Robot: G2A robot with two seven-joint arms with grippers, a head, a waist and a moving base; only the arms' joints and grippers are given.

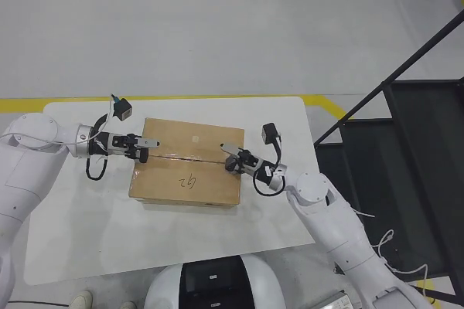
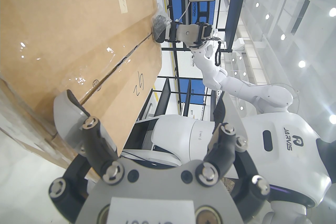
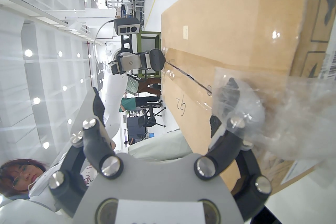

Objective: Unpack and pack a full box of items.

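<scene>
A closed brown cardboard box (image 1: 189, 166) lies in the middle of the white table (image 1: 85, 232), with a slit seam along its top and clear tape over it. My left gripper (image 1: 145, 148) is open at the seam's left end; one finger (image 2: 69, 114) rests on the box's top edge (image 2: 65, 25), the other is raised in the air above it. My right gripper (image 1: 230, 157) is open at the seam's right end. One of its fingers (image 3: 227, 93) lies on the box top (image 3: 236, 25), wrapped in crumpled clear tape (image 3: 265, 114). Each wrist view shows the other gripper (image 2: 160, 28) (image 3: 155, 59) across the box.
Black metal steps (image 1: 402, 139) stand beside the table's right edge. Bare table surface lies in front of the box and to its left. A yellow floor line (image 1: 15, 104) runs behind the table.
</scene>
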